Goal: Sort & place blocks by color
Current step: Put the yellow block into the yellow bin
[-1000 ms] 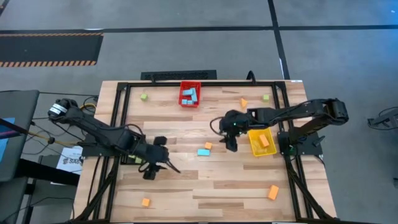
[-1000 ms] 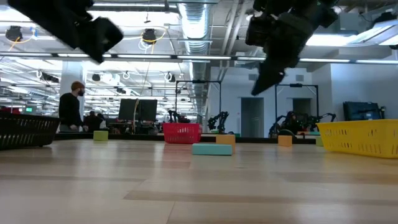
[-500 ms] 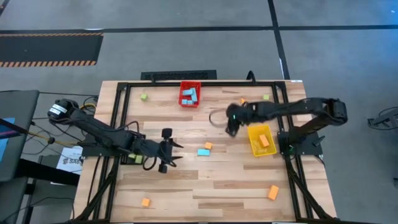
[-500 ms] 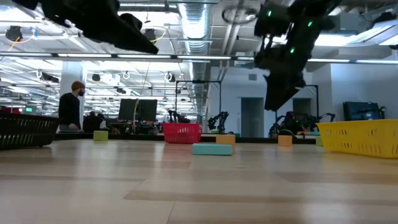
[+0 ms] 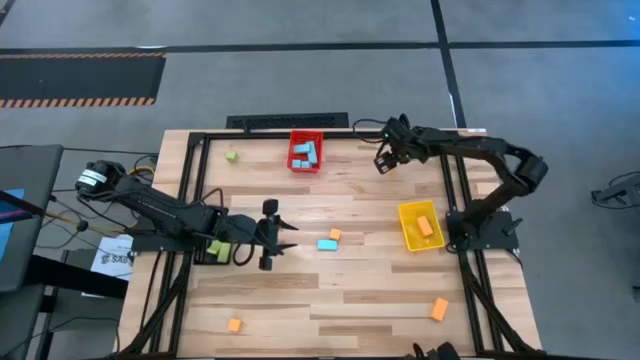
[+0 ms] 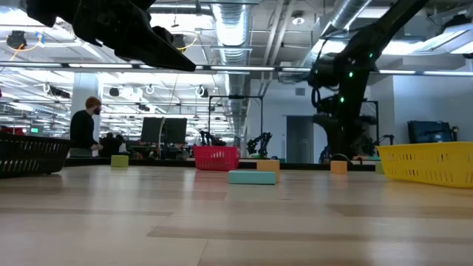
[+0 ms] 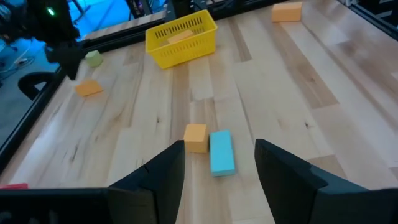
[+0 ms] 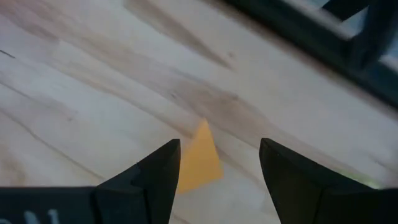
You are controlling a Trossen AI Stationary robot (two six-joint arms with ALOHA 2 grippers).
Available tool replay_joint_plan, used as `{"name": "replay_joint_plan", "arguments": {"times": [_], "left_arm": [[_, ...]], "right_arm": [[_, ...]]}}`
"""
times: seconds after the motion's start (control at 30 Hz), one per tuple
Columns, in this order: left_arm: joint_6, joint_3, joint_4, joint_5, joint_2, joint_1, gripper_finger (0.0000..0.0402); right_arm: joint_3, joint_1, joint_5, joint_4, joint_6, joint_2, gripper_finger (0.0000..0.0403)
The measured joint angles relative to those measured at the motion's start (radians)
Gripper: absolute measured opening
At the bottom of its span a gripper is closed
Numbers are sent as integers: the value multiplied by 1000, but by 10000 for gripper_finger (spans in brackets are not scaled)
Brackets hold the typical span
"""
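My left gripper (image 5: 277,233) (image 7: 219,180) hangs open over the table's middle-left. It points toward a light-blue bar (image 5: 327,244) (image 7: 222,152) and an orange cube (image 5: 335,235) (image 7: 196,137) that lie side by side on the table. My right gripper (image 5: 384,160) (image 8: 219,165) is open and low near the far edge. Its fingers are still above an orange block (image 5: 392,166) (image 8: 199,163) without touching it. A yellow-green block (image 7: 93,58) lies just to the right of that one.
A red bin (image 5: 306,151) at the far edge holds light-blue blocks. A yellow bin (image 5: 420,225) on the right holds an orange block. Loose blocks: yellow-green (image 5: 231,156) far left, orange (image 5: 234,325) near left, orange (image 5: 439,308) near right. A black bin (image 6: 29,155) shows in the low view.
My right gripper has swung from beside the yellow bin toward the table's far edge and come down over the orange block there. My left gripper has moved toward the table's right and a little toward the far edge, nearer the light-blue bar. No block has moved.
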Motion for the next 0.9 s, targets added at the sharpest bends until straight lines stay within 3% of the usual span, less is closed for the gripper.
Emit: {"name": "replay_joint_plan", "arguments": {"times": [0.43, 0.77, 0.9], "left_arm": [[16, 1, -3, 2, 0, 21, 181], [24, 1, -4, 3, 0, 52, 181], [26, 1, -4, 49, 0, 62, 181]], "right_arm": [[1, -25, -49, 46, -29, 167, 240], [-1, -16, -54, 37, -60, 146, 240], [-1, -16, -54, -3, -64, 114, 240]]}}
